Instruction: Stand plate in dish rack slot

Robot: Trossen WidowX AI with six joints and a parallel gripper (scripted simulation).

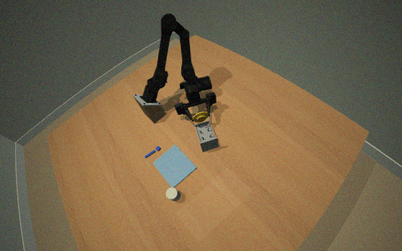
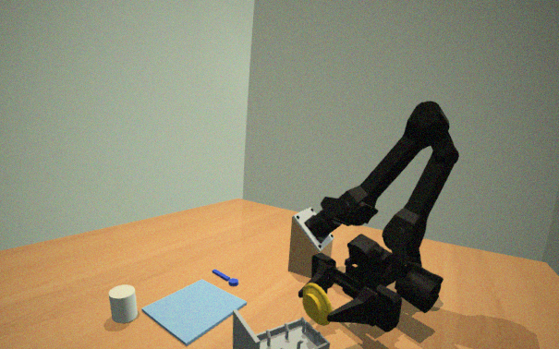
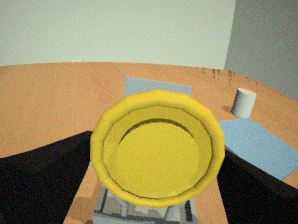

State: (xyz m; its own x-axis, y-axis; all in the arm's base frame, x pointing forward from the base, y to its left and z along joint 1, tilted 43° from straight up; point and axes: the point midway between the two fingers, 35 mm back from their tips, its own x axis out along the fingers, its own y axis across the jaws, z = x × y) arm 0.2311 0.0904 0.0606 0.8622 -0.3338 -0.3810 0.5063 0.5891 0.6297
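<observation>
A wooden table top [image 1: 276,159] carries everything here. Resting on it are a grey dish rack [image 1: 206,136], a flat light-blue mat [image 1: 175,165], a small blue spoon [image 1: 152,152] just beside the mat's far corner, a cream cylinder cup [image 1: 171,193] near its closest corner, and the arm's grey base block [image 1: 150,107].
</observation>
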